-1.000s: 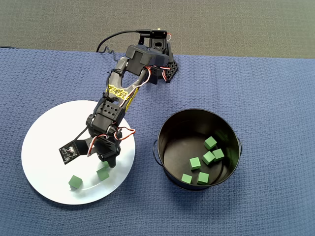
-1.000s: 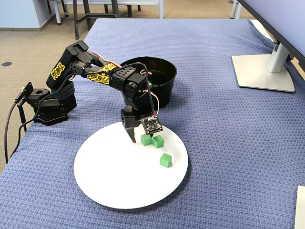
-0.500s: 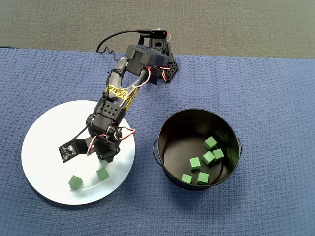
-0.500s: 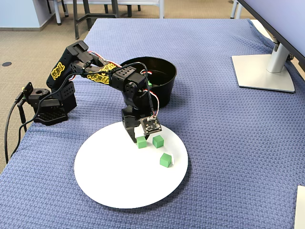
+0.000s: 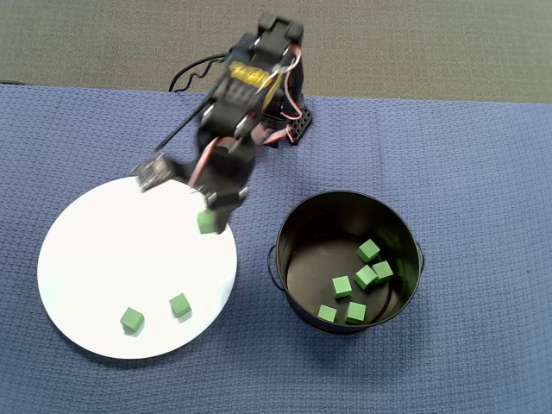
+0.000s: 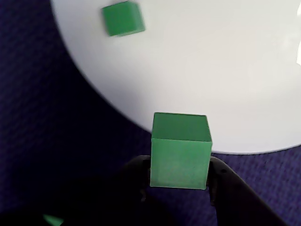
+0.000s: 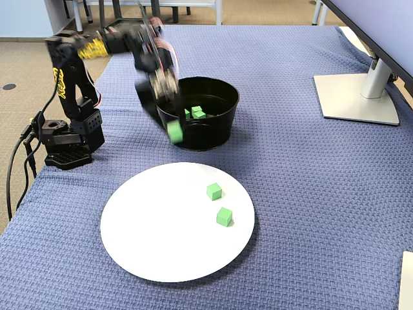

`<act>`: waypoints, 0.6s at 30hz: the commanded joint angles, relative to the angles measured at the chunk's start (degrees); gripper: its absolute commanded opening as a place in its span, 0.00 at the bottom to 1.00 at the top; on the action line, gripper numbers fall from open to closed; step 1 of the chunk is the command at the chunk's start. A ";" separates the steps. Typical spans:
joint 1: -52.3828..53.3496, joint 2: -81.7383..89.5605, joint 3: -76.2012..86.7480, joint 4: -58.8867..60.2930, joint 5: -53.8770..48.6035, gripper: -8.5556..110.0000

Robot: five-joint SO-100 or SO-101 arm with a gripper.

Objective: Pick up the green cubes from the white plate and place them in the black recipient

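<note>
Green cubes, matte, bright, identical, sharp-edged: nine showing in the overhead view. One cube (image 6: pixel 180 150) I am gripping between my gripper (image 6: pixel 181 176) fingers, raised over the near edge of the white plate (image 5: pixel 95 259). Two cubes (image 5: pixel 179 304) (image 5: pixel 131 319) are lying apart on that plate, round, flat and glossy. Six cubes (image 5: pixel 366 277) are sitting inside the black recipient (image 5: pixel 289 226), a deep, straight-walled pot just beside the plate on blue cloth (image 5: pixel 483 172).

Your hand (image 5: pixel 208 222) has lifted off the white plate (image 5: pixel 86 259) with one green cube (image 5: pixel 207 222) pinched in it, swinging up toward the black recipient (image 5: pixel 293 233).
</note>
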 commanded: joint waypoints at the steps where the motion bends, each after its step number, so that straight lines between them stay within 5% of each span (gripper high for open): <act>1: -11.25 9.67 -2.11 3.43 6.50 0.07; 11: -37.97 -0.18 4.48 -7.56 18.72 0.07; 14: -41.31 -2.37 3.96 -8.00 18.19 0.47; 18: -37.62 1.76 3.78 -7.21 14.50 0.45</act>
